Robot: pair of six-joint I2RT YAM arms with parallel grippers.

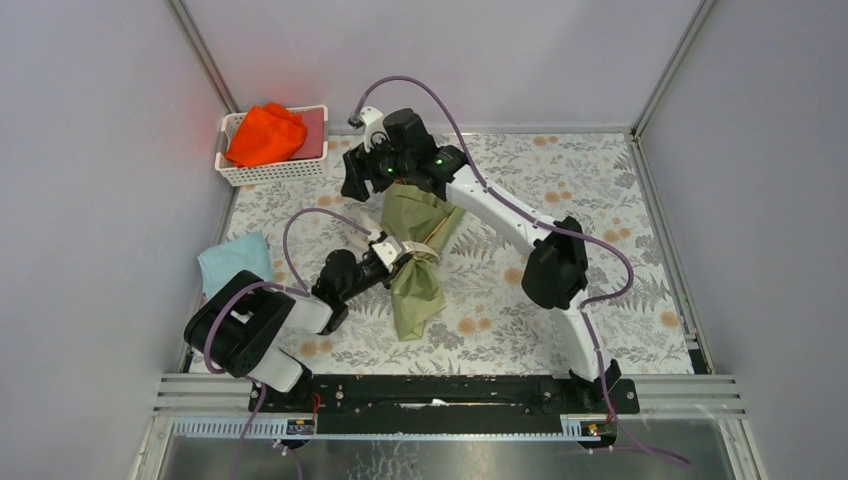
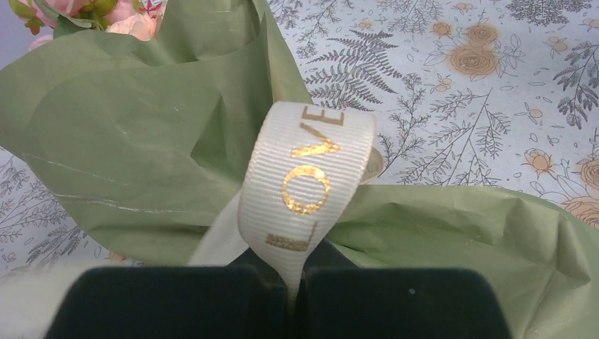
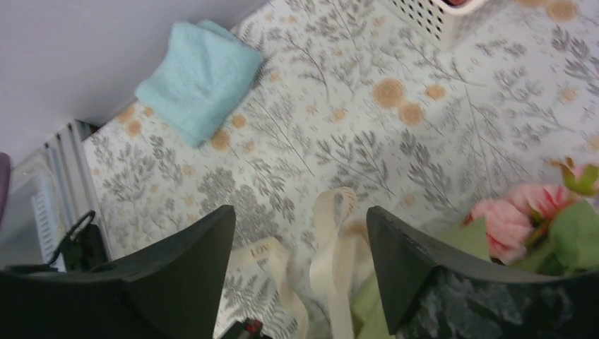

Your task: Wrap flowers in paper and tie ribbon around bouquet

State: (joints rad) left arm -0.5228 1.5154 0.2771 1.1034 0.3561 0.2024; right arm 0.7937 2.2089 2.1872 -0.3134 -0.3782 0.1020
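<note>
The bouquet (image 1: 418, 262) lies mid-table, a cone of olive-green paper (image 2: 134, 134) with its wide end toward the back. Pink flowers (image 2: 131, 20) (image 3: 510, 224) peek from that end. A cream ribbon (image 2: 309, 176) printed "LOVE" in gold loops over the cone's narrow waist (image 1: 424, 247). My left gripper (image 1: 393, 252) (image 2: 297, 286) is shut on the ribbon, which is pinched flat between its dark pads. My right gripper (image 1: 362, 178) (image 3: 300, 236) hovers open by the bouquet's wide end. Loose ribbon (image 3: 332, 244) hangs below, between its fingers, and touches neither.
A white basket (image 1: 272, 172) with an orange-red cloth (image 1: 265, 135) stands at the back left corner. A light blue cloth (image 1: 235, 258) (image 3: 201, 74) lies near the left wall. The floral tablecloth (image 1: 600, 200) covers the table between the enclosure walls.
</note>
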